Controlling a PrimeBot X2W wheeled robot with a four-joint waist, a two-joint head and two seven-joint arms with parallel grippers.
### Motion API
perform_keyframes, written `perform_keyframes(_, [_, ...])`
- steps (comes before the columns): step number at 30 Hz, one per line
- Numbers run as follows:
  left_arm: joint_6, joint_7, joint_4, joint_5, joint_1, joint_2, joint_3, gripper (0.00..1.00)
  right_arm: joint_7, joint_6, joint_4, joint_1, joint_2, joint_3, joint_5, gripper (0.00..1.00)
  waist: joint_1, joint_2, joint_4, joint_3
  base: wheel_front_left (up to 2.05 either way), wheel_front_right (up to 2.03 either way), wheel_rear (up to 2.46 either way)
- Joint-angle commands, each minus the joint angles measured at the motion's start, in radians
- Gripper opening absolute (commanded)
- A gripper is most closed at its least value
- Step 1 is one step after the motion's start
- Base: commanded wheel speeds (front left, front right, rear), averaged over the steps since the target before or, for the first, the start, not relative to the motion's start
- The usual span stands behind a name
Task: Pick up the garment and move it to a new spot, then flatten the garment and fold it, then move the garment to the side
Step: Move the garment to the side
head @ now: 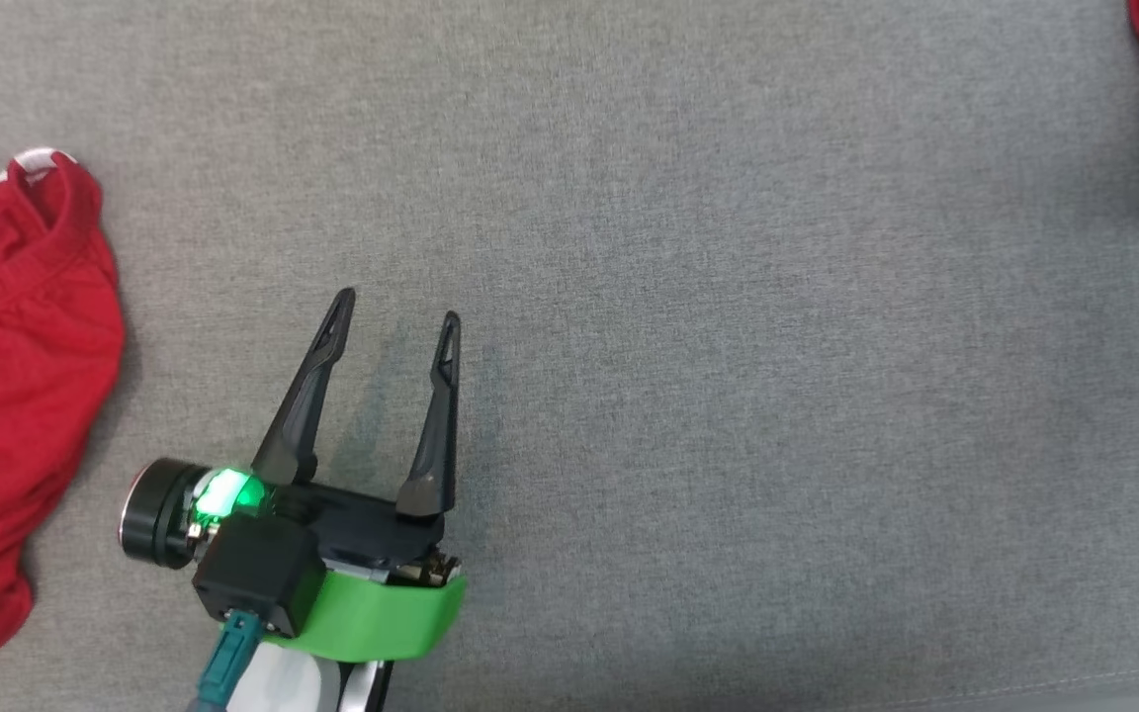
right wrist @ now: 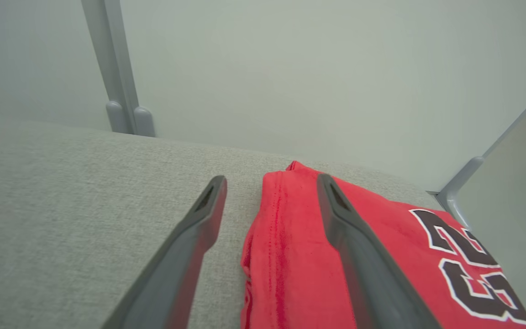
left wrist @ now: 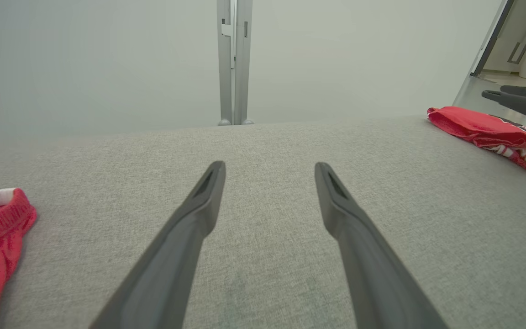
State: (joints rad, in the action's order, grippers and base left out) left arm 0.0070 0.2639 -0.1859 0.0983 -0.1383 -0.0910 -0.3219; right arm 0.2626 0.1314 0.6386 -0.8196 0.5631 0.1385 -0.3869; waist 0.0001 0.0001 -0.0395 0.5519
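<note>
**Red on grey**

The folded garment (right wrist: 290, 256) is red, with black numerals edged in white. A second garment (head: 6, 396) is red with white trim. The surface (head: 728, 297) is speckled grey weave. The left gripper (head: 397, 307) is black, its band (head: 382, 618) bright green.

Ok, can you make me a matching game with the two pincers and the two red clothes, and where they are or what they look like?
Things:
1. left pincer
2. right pincer
3. folded red garment
4. crumpled red garment

Descriptions:
A. bunched up, on the robot's left
B. open, at the edge of the folded red garment
C. open, over the bare grey surface
D. lying flat, with black numerals on it

Pairs: 1-C, 2-B, 3-D, 4-A
</note>
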Motion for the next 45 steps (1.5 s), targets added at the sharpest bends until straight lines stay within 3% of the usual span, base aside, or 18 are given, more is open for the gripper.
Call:
perform_keyframes(1, [0.011,0.0,0.017,0.016,0.031,0.001,0.023,1.0,0.003,-0.002,-0.035,0.057,-0.037,0.0,0.012,1.0,-0.0001,-0.0001,0.002,-0.146,0.0,0.0,0.0])
perform_keyframes(9, [0.028,0.0,0.139,0.065,0.14,0.02,0.136,1.0,0.003,-0.002,-0.231,0.34,-0.253,0.045,0.049,1.0,-0.0001,-0.0001,-0.012,-0.364,0.0,0.0,0.0])
perform_keyframes(17, [0.016,0.0,0.2,0.054,0.227,0.033,0.201,1.0,0.003,-0.002,-0.361,0.586,-0.365,0.048,0.097,1.0,-0.0001,-0.0001,-0.003,-0.511,0.0,0.0,0.0])
perform_keyframes(22, [0.009,0.0,0.195,0.062,0.282,0.038,0.228,1.0,0.003,-0.002,-0.439,0.703,-0.379,0.051,0.124,1.0,-0.0001,-0.0001,0.007,-0.57,0.0,0.0,0.0])
perform_keyframes(30, [0.005,0.0,0.166,0.065,0.364,0.04,0.243,1.0,0.003,-0.002,-0.44,0.826,-0.392,0.03,0.133,1.0,-0.0001,-0.0001,0.014,-0.642,0.0,0.0,0.0])
perform_keyframes(36, [-0.02,0.0,0.175,0.088,0.403,0.04,0.241,1.0,0.003,-0.002,-0.45,0.887,-0.428,-0.028,0.148,1.0,-0.0001,-0.0001,0.016,-0.675,0.0,0.0,0.0])
perform_keyframes(45, [-0.03,0.0,0.2,0.093,0.427,0.04,0.254,1.0,0.003,-0.002,-0.448,0.909,-0.437,-0.015,0.165,1.0,-0.0001,-0.0001,-0.003,-0.692,0.0,0.0,0.0])
